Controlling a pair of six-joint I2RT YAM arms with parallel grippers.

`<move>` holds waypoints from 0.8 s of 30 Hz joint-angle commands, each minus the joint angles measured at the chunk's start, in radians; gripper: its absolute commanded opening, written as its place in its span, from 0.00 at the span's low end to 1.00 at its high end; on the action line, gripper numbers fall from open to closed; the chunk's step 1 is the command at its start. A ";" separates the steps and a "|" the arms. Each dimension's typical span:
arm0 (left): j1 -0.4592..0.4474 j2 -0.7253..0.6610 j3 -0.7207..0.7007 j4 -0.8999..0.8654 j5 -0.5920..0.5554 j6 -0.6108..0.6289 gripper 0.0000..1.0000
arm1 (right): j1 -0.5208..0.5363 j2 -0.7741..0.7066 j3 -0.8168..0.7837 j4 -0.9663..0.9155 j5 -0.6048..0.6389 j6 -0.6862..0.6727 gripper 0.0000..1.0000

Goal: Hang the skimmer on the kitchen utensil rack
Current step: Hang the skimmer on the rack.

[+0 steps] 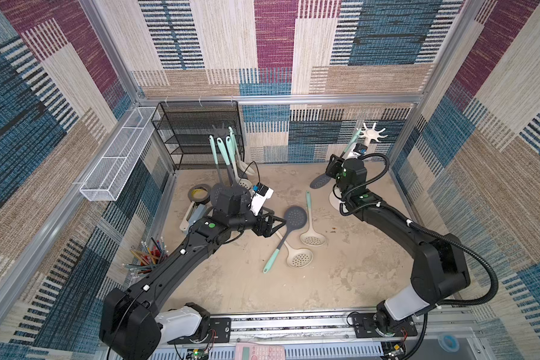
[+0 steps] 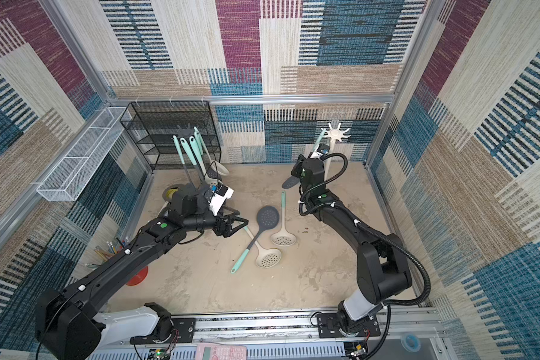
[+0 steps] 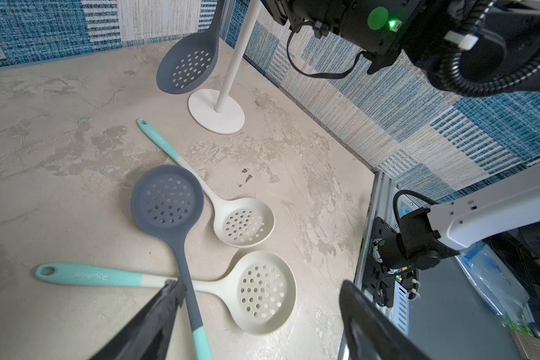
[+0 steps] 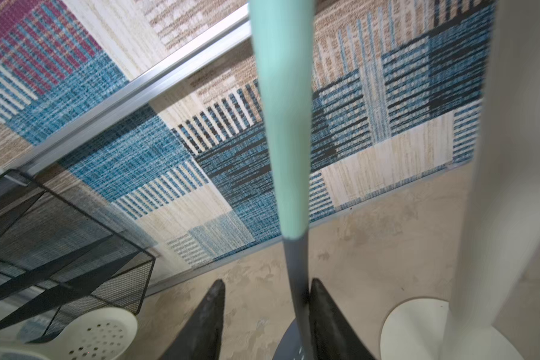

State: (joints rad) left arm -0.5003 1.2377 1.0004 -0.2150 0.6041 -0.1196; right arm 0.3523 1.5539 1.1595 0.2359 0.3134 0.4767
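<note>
A white kitchen utensil rack point(image 1: 371, 133) point(image 2: 335, 132) stands at the back right, with a round base point(image 3: 215, 110) and a pole point(image 4: 487, 187). A dark grey skimmer with a teal handle point(image 4: 286, 124) hangs beside the pole, its head point(image 1: 318, 180) point(image 2: 290, 182) point(image 3: 186, 64) off the table. The handle's top reaches a prong of the rack, but the hook-up itself is too small to tell. My right gripper point(image 1: 332, 168) point(image 4: 268, 282) is open around the grey shaft, which touches only one finger. My left gripper point(image 1: 278, 226) point(image 2: 242, 226) point(image 3: 262, 285) hovers open over loose skimmers.
On the table lie a dark grey skimmer point(image 1: 295, 215) point(image 3: 167, 199) and two cream ones point(image 1: 313, 238) point(image 1: 300, 258). A black rack point(image 1: 220, 131) at the back left holds several utensils before a black mesh shelf point(image 1: 197, 134). A white wire basket point(image 1: 119, 156), a tape roll point(image 1: 199, 193) and a pencil cup point(image 1: 147, 255) line the left.
</note>
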 commanded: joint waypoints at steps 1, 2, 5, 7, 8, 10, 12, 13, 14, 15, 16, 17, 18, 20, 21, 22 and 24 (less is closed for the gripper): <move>-0.001 0.001 0.009 0.002 -0.007 -0.005 0.82 | 0.009 -0.045 -0.054 -0.002 -0.097 -0.021 0.52; -0.001 0.004 0.008 0.000 -0.009 -0.007 0.82 | 0.014 -0.062 -0.080 -0.001 -0.114 -0.029 0.54; -0.001 0.011 0.012 -0.001 -0.010 -0.011 0.82 | 0.036 -0.105 -0.139 -0.018 -0.126 -0.063 0.57; -0.001 0.016 0.012 -0.002 -0.010 -0.014 0.82 | 0.059 -0.127 -0.175 -0.027 -0.129 -0.096 0.58; -0.001 0.019 0.013 -0.003 -0.012 -0.013 0.82 | 0.072 -0.137 -0.192 -0.026 -0.137 -0.123 0.59; -0.002 0.024 0.013 -0.006 -0.015 -0.012 0.82 | 0.098 -0.155 -0.229 -0.021 -0.151 -0.173 0.60; -0.003 0.029 0.013 -0.013 -0.017 -0.008 0.82 | 0.113 -0.173 -0.264 -0.007 -0.197 -0.223 0.60; -0.003 0.031 0.014 -0.017 -0.016 -0.005 0.82 | 0.115 -0.180 -0.284 -0.001 -0.233 -0.242 0.60; -0.004 0.034 0.014 -0.022 -0.052 -0.005 0.82 | 0.116 -0.184 -0.301 0.006 -0.278 -0.265 0.60; -0.006 0.038 0.016 -0.029 -0.056 -0.005 0.82 | 0.117 -0.187 -0.314 0.013 -0.316 -0.284 0.60; -0.007 0.041 0.019 -0.038 -0.059 -0.003 0.82 | 0.117 -0.187 -0.326 0.018 -0.355 -0.302 0.61; -0.012 0.046 0.020 -0.050 -0.068 -0.001 0.81 | 0.117 -0.184 -0.333 0.019 -0.392 -0.319 0.61; -0.015 0.049 0.024 -0.062 -0.078 0.003 0.81 | 0.117 -0.178 -0.337 0.019 -0.429 -0.340 0.61; -0.025 0.060 0.035 -0.099 -0.111 0.012 0.81 | 0.120 -0.161 -0.340 0.019 -0.496 -0.385 0.60; -0.033 0.064 0.044 -0.119 -0.128 0.019 0.81 | 0.122 -0.152 -0.342 0.022 -0.523 -0.407 0.60; -0.042 0.069 0.057 -0.145 -0.149 0.025 0.81 | 0.127 -0.143 -0.343 0.025 -0.548 -0.439 0.60; -0.053 0.078 0.083 -0.189 -0.179 0.030 0.81 | 0.139 -0.126 -0.344 0.025 -0.573 -0.509 0.60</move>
State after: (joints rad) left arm -0.5453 1.3090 1.0569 -0.3298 0.4866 -0.1162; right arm 0.4808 1.4128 0.8181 0.2276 -0.1513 0.0933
